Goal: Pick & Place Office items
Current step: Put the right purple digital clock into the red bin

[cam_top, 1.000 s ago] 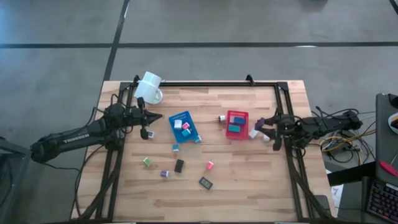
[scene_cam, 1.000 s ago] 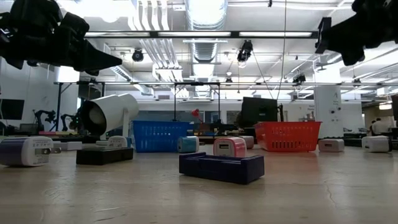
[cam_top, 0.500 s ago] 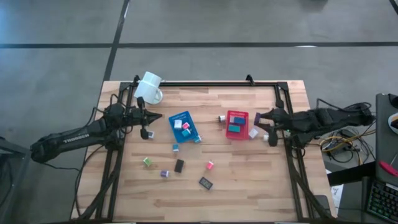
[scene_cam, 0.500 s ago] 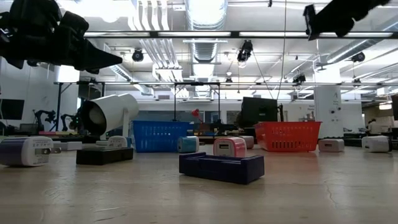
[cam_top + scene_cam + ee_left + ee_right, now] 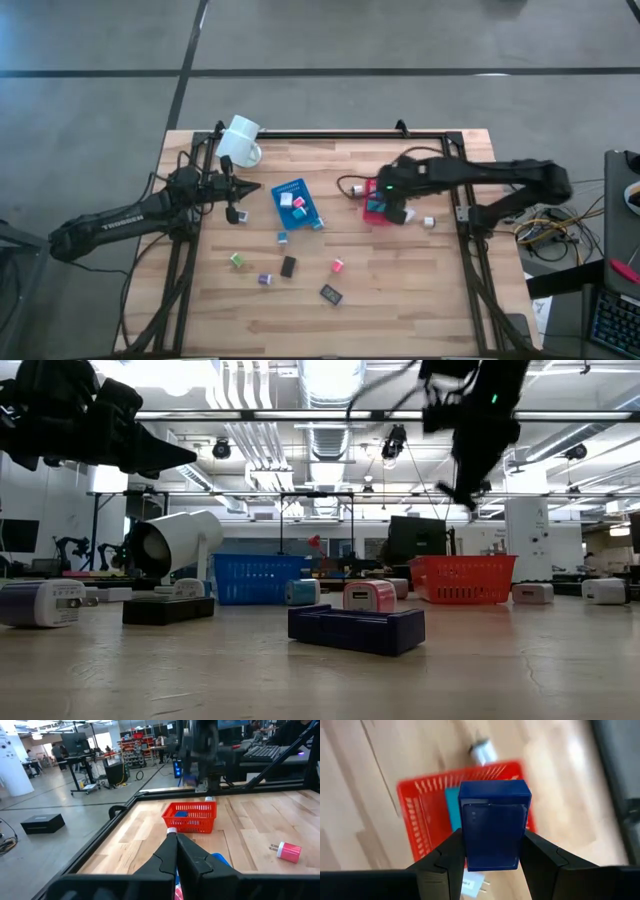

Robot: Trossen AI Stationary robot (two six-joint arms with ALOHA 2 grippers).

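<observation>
My right gripper (image 5: pixel 392 207) hangs over the red basket (image 5: pixel 372 210), shut on a dark blue block (image 5: pixel 494 820). The basket has a teal block (image 5: pixel 452 806) in it. My left gripper (image 5: pixel 247 187) waits shut and empty at the table's left, beside the blue basket (image 5: pixel 296 203). That basket holds white and pink items. Loose office items lie on the wood near the front: a pink one (image 5: pixel 338 265), a green one (image 5: pixel 237 260), a purple one (image 5: pixel 265 279) and a black one (image 5: pixel 288 266). My right gripper pinches the dark blue block by its two long sides (image 5: pixel 469 845) between its two fingers. The fingers slant steeply down from above and lie along the block. The block is lifted clear, directly over the red basket (image 5: pixel 415 815).
A white mug (image 5: pixel 240 141) lies on its side at the far left corner. A white charger (image 5: pixel 355 190) and a small white item (image 5: pixel 428 221) flank the red basket. A dark flat block (image 5: pixel 330 294) lies near the front. Black frame rails (image 5: pixel 465 250) edge the table.
My right gripper has swung from the table's right edge toward the left, sinking a little and tipping from level to steeply downward. It carries the dark blue block and now stands over the red basket.
</observation>
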